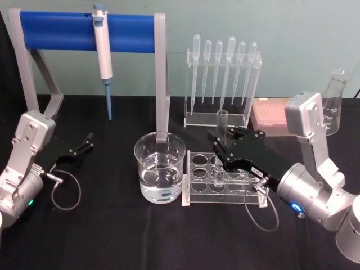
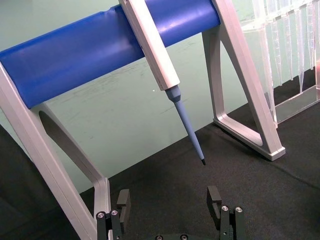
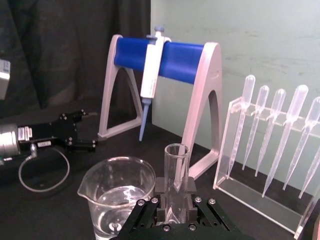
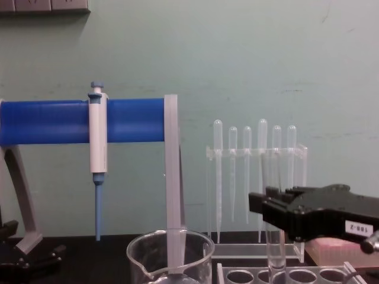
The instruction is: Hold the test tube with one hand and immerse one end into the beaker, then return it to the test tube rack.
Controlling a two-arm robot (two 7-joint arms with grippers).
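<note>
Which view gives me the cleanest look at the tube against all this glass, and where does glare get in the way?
Right wrist view: the test tube stands sharp between the right gripper fingers. Head view: the tube blends into the clear rack, and reflections streak the beaker. Chest view: the tube is faint against the pipettes.

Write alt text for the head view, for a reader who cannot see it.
The right gripper is shut on the test tube, upright in the clear rack beside the water-filled beaker. The left gripper hovers open above the black table, by the blue stand holding a micropipette.
</note>
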